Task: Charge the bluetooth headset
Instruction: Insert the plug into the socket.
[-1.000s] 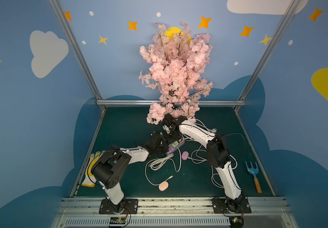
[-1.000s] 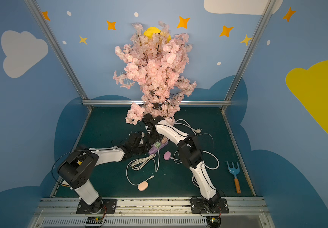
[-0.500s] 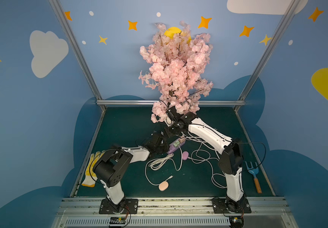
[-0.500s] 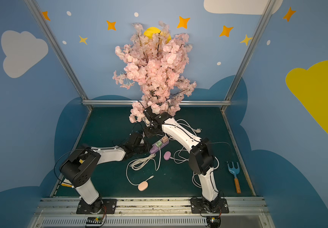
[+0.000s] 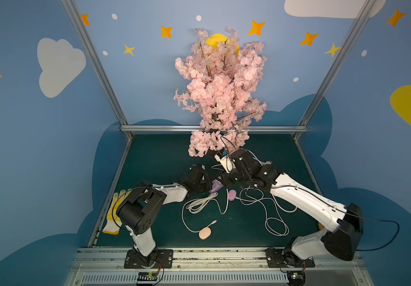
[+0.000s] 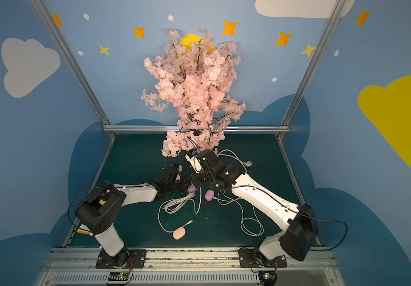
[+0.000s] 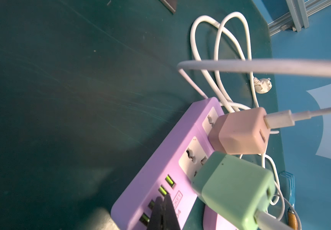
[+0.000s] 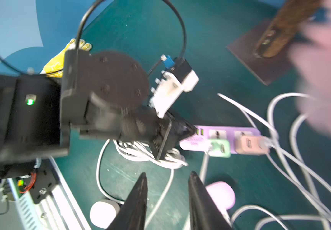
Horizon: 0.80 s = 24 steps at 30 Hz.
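We see the left claw [image 7: 161, 211] pressed together, its tips resting on the left end of the purple strip [image 7: 160, 159] mid-table. The right claw [image 8: 167, 201] hangs spread and empty just near of the strip. The purple case [image 5: 231, 194] lies on the mat [image 5: 150, 161] beside that claw, close to the strip; a coiled cable [image 5: 198, 205] lies left of it. The peach case [image 5: 205, 233] sits nearer the front edge, well apart.

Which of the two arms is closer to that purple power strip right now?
Left. The left fingers, shut, rest against the purple power strip; the right fingers, open, hover a little away from it.
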Motion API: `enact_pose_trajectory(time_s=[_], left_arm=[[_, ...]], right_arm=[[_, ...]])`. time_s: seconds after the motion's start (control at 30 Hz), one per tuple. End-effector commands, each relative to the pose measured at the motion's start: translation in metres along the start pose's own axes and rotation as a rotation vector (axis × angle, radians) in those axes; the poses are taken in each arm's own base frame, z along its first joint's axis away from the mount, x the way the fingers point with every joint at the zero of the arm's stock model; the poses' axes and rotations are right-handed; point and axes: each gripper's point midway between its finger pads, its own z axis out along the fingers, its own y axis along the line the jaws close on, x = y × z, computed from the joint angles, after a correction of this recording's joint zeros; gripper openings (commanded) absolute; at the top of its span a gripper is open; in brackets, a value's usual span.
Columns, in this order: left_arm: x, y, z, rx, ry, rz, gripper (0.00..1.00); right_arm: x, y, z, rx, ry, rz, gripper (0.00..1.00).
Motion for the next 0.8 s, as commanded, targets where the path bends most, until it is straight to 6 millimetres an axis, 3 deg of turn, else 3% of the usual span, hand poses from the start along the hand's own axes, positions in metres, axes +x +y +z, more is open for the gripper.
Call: enact_pose_trajectory(time_s=[0.0, 0.13, 0.3, 0.5, 0.63, 0.77], left_arm=[[0.038, 0.037, 0.008, -0.122, 0.127, -0.009, 0.03], [0.039, 0.036, 0.008, -0.114, 0.129, -0.011, 0.03], [0.040, 0.034, 0.010, -0.106, 0.136, -0.018, 0.03], [0.040, 0.036, 0.009, -0.114, 0.135, -0.021, 0.03], [0.041, 0.037, 0.010, -0.117, 0.140, -0.022, 0.03], [0.041, 0.037, 0.010, -0.119, 0.142, -0.024, 0.03]], right_arm=[[0.013, -0.020, 0.002, 0.086, -0.141, -0.049, 0.37], [0.051, -0.032, -0.001, 0.121, -0.151, -0.067, 0.39], [0.080, -0.046, 0.018, 0.180, -0.095, -0.084, 0.40], [0.080, -0.061, 0.046, 0.260, 0.036, -0.155, 0.42], [0.065, -0.063, 0.068, 0.253, -0.011, -0.201, 0.44], [0.061, -0.075, 0.085, 0.211, -0.034, -0.126, 0.45]])
